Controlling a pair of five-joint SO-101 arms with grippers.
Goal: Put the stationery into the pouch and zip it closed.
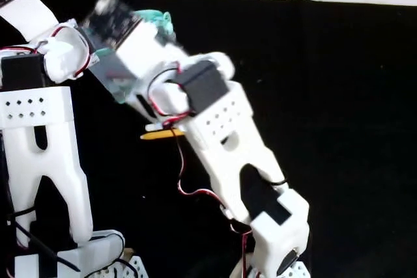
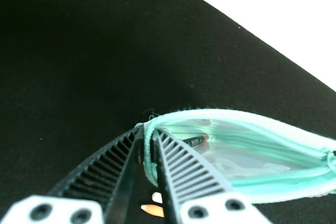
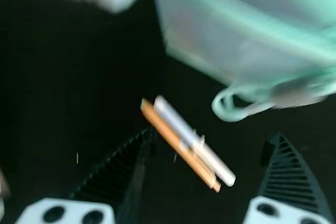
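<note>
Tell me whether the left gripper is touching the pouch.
Touching. The left wrist view shows the left gripper pinched shut on the teal end of the pouch.

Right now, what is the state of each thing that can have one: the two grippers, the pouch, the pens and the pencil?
left gripper: shut on the pouch's edge, at the end of the zip.
right gripper: open, holding nothing.
pouch: unzipped, mouth open.
dark pen: inside the pouch.
orange pencil: outside the pouch, lying on the table.
white pen: outside the pouch, lying right beside the orange pencil.
</note>
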